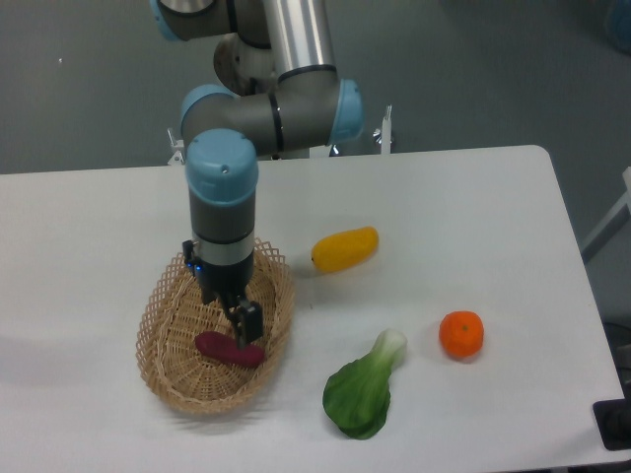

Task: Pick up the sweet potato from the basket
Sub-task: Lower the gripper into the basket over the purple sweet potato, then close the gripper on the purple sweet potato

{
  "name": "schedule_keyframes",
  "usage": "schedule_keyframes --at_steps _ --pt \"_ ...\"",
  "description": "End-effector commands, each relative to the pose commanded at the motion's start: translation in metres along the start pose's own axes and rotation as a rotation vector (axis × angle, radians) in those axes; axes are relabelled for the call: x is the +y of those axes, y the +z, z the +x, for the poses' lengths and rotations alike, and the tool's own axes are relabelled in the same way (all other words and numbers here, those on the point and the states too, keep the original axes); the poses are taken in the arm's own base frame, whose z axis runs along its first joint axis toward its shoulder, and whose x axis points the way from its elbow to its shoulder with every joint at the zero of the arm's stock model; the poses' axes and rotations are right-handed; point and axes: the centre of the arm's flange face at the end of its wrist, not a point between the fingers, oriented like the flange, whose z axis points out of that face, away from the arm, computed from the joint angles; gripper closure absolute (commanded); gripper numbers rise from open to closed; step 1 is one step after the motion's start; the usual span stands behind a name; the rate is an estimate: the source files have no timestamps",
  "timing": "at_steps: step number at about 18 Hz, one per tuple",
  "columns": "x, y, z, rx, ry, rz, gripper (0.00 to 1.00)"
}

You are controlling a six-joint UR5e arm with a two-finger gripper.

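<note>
- The sweet potato lies on the floor of the basket, towards its near half, a dark reddish-purple tuber with tapered ends.
- Its long axis runs left to right across the scene, the right end tipped slightly nearer the camera.
- My gripper hangs above it, over the middle-to-right part of the tuber; one dark finger overlaps the tuber's upper edge in the view, though I cannot tell if it touches.
- My jaws look spread, with nothing between them, but the second finger is largely hidden behind the wrist, so I judge this rather than see it plainly.
- As I read it, the coming move is a further drop and shift to the left so that the fingers straddle the tuber across its narrow width, then a close.
- The basket holds only the sweet potato; its lacy rim stands close on the far and right sides of my wrist, so I should keep clear of it.
- Outside the basket, on the table: a yellow vegetable to the far right, leafy greens near right, an orange fruit further right.
</note>
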Motion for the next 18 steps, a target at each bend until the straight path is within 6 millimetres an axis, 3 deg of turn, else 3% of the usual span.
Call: schedule_keyframes --at_steps 3,7,18 --pt "-0.012 0.030 -0.002 0.033 0.031 -0.018 0.00" --pt "-0.021 0.053 0.001 0.059 0.075 -0.043 0.00" --pt "-0.024 0.092 0.010 0.048 0.122 -0.134 0.01"
